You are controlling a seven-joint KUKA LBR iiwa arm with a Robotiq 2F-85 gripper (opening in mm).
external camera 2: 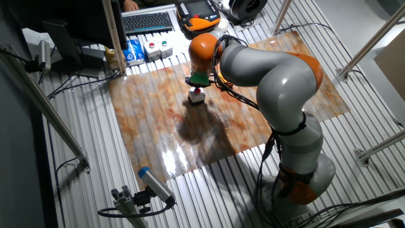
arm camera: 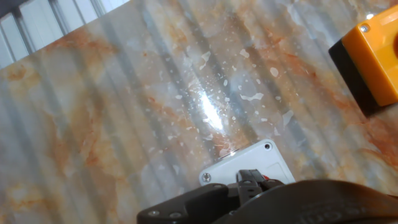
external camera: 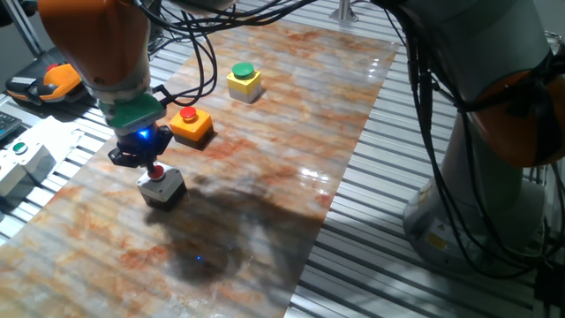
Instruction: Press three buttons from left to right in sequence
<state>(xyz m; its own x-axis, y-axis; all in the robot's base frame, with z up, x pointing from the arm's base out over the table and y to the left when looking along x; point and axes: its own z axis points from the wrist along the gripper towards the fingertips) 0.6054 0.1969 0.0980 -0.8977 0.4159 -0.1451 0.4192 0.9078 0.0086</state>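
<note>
On the marbled tabletop (external camera: 265,132), the gripper (external camera: 152,165), finger state unclear, is bearing on the grey button (external camera: 161,186); next seems the orange button (external camera: 191,124) at one o'clock, then the yellow button (external camera: 244,81)

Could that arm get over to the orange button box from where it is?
Probably yes. The gripper sits on the grey box, and the orange box stands right beside it on the board, with nothing between them.
</note>
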